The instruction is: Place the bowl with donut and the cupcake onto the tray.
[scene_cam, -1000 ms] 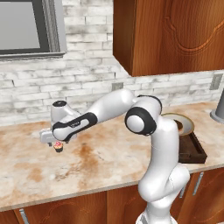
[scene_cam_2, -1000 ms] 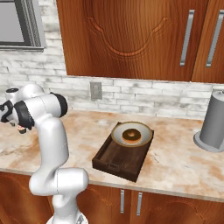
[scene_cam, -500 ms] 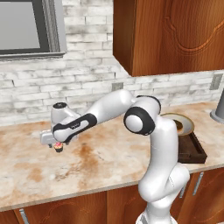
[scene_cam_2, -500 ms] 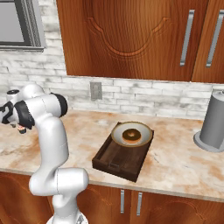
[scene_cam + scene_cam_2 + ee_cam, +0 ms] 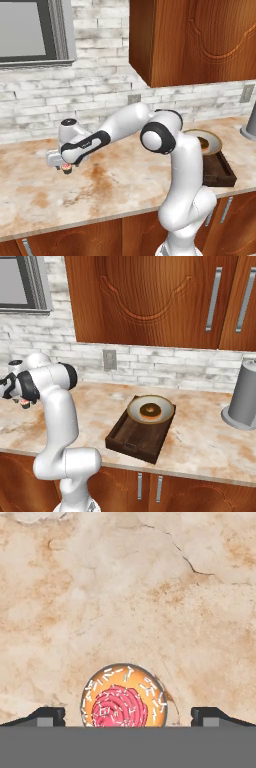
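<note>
**Open fingers sat either side of the cupcake; bowl was already on the tray**

No brand, label or readable writing showed on anything in your three views.

Left base view: your arm reached far to the left across the marbled counter (image 5: pixel 125 187), and the gripper (image 5: pixel 65 167) hung low over it. The cupcake (image 5: pixel 66 168) sat right under the hand, on or just above the stone; you could not tell which from here. At the far right the bowl (image 5: pixel 212 143) rested on the tray (image 5: pixel 225 175), both partly hidden behind your own forearm and elbow. A grey canister (image 5: pixel 250 122) stood at the right edge, and a wall outlet (image 5: pixel 133 99) sat in the brick backsplash behind the arm.

Right base view: the tray (image 5: pixel 132 441) lay mid-counter, well apart from the hand, with the bowl (image 5: pixel 165 406) on its far end and the donut (image 5: pixel 149 409) inside the bowl. The grey canister (image 5: pixel 244 396) stood to the right of the tray, apart from it. The cupcake (image 5: pixel 24 403) showed as a small speck at the left edge, beneath the hand.

Hand view: you looked straight down on the cupcake (image 5: pixel 124 698), its pink frosting ringed by sprinkles. Your two fingertips (image 5: pixel 47 716) stood spread wide, one on each side, both clear of the cupcake and gripping nothing. Bare counter (image 5: pixel 150 587) lay beyond.
</note>
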